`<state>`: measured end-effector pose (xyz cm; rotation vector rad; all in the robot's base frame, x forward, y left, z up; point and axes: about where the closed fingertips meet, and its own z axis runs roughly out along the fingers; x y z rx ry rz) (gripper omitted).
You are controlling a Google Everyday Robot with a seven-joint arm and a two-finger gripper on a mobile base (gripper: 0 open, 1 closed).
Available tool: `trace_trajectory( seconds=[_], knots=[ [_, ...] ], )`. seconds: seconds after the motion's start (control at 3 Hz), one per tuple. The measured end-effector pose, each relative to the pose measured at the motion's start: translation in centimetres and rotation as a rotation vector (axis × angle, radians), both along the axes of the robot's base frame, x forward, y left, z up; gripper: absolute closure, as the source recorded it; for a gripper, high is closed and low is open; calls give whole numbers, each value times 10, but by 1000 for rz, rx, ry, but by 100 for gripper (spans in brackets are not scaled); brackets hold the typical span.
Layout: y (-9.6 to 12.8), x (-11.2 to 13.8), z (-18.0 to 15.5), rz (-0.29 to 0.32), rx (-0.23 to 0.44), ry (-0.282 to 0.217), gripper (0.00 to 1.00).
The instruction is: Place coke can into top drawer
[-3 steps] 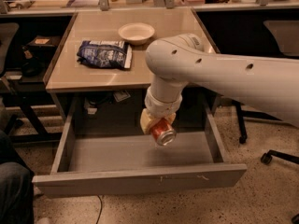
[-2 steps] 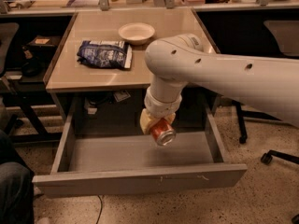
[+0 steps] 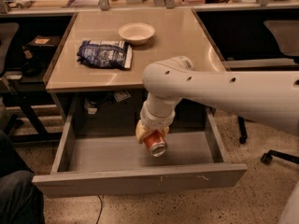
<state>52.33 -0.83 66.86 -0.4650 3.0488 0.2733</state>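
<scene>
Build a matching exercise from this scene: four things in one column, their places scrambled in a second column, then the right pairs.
Things
1. coke can
2. chip bag
3. white bowl
4. top drawer

Places
A. pulled open below the table
B. gripped in the claw, over the open drawer's floor
C. lying flat on the table's left part
D. upright on the table, towards its back edge

Pairs: 1-B, 2-C, 3-D, 4-A

1 can [image 3: 153,143], 1 drawer [image 3: 140,181], 1 bowl [image 3: 136,32], 1 bag [image 3: 103,53]; jaws abv drawer
</scene>
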Motion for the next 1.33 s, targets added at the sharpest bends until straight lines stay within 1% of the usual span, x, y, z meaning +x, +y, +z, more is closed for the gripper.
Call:
trace_trajectory(
  seconds=[0.33,0.67,1.0,1.33],
  knots=[
    [5,4,-19,-40,22,-2,100],
    [11,7,-38,-64,44,-2,100],
    [18,12,-57,-61,55,-18,100],
    [20,17,-71,-68,65,-28,100]
  ],
)
